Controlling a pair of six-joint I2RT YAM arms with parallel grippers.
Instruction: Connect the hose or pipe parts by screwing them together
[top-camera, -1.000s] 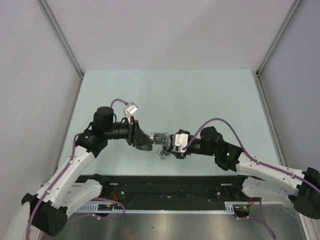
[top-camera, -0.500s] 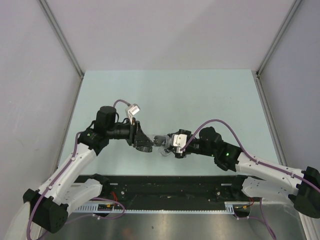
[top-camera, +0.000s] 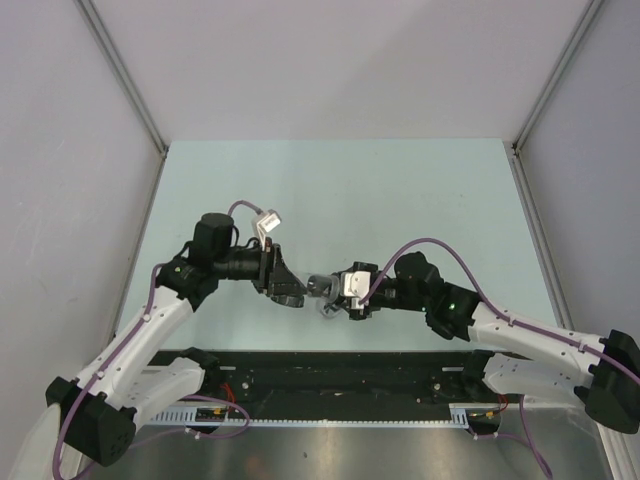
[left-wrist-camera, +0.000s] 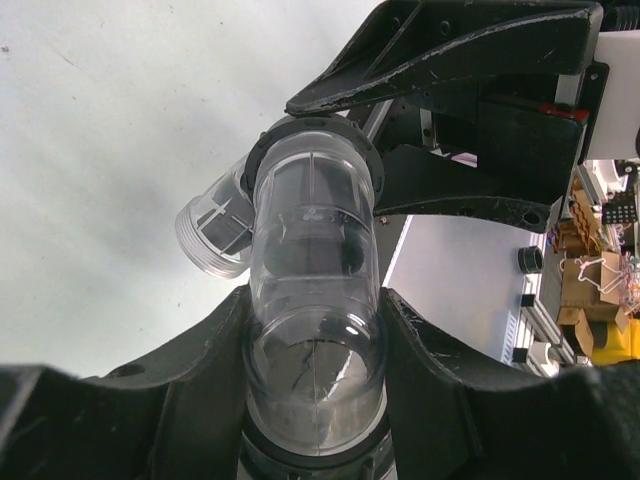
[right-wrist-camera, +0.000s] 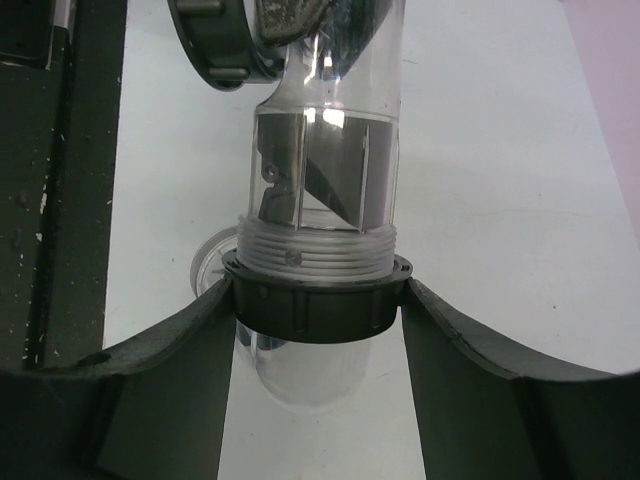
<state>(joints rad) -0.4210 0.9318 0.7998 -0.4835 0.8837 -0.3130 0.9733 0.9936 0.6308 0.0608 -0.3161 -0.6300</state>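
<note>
1 table (top-camera: 400, 180). 2 grippers near its near edge, mid-width: left gripper (top-camera: 293, 292) clamped on 1 clear tube (left-wrist-camera: 312, 330), right gripper (top-camera: 338, 300) clamped on 1 dark ring (right-wrist-camera: 315, 300) of 1 clear threaded fitting (right-wrist-camera: 320, 190). Parts meet end to end.

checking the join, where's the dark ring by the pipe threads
In the right wrist view the dark ring sits clamped in the right gripper, on the clear pipe under its threads; from above, over the table, beside the left gripper.
</note>
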